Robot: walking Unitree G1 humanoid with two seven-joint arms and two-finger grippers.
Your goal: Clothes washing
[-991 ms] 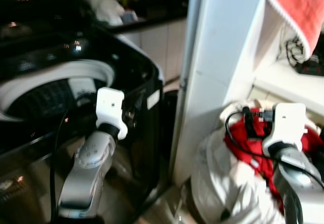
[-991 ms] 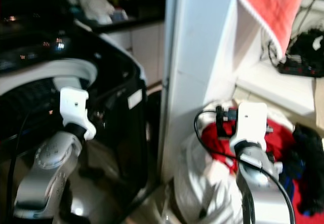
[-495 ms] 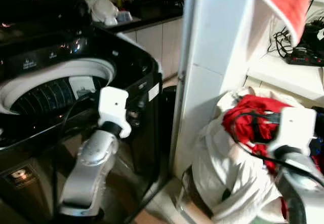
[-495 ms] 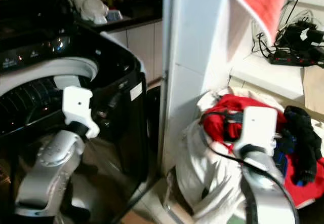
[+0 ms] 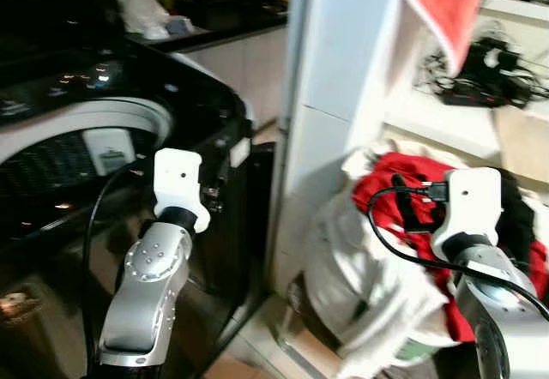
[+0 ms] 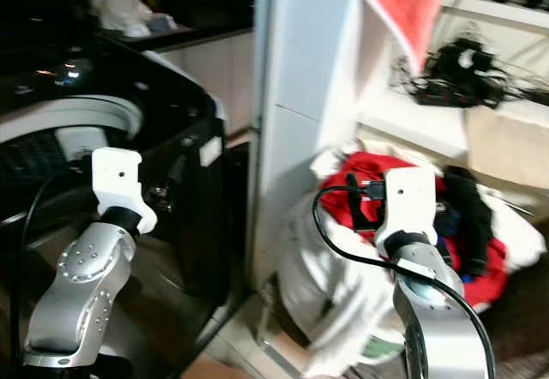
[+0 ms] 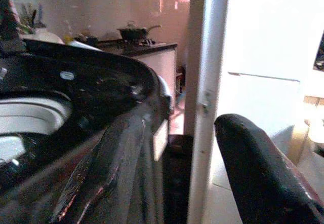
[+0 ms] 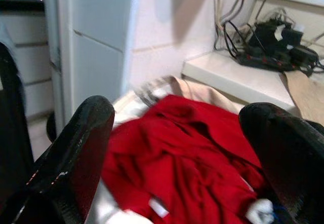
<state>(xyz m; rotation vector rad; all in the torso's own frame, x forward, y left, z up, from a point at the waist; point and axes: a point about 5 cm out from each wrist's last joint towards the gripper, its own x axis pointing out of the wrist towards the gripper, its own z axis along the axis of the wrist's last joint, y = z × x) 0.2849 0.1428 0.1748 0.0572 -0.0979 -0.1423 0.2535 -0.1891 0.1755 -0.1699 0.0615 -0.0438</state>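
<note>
While the right gripper hangs above the laundry heap, its two black fingers stand wide apart with nothing between them. Directly past the fingertips lies a red garment, crumpled on top of the pile, not touched. White cloth wraps the near side of the heap and spills down toward the floor. Dark clothes sit at the far right side of the pile, beside the red. Right arm rises from the lower right, a black cable looping off its white wrist housing.

Left gripper: fingers also spread, empty. One finger is seen against the white wall, the other overlaps the washing machine's black top edge; whether it touches is unclear. Left arm stands in front of the machine's front right corner.

Washing machine: black, top-loading, lid up, white drum ring showing. Its right side stands just beside a white wall panel.

Behind the laundry pile, a white shelf carries a tangle of black cables and a power strip. An orange-red towel hangs from above, over the shelf's left end. Far back, a dark kitchen counter with white cupboards below; a pan sits on it.
</note>
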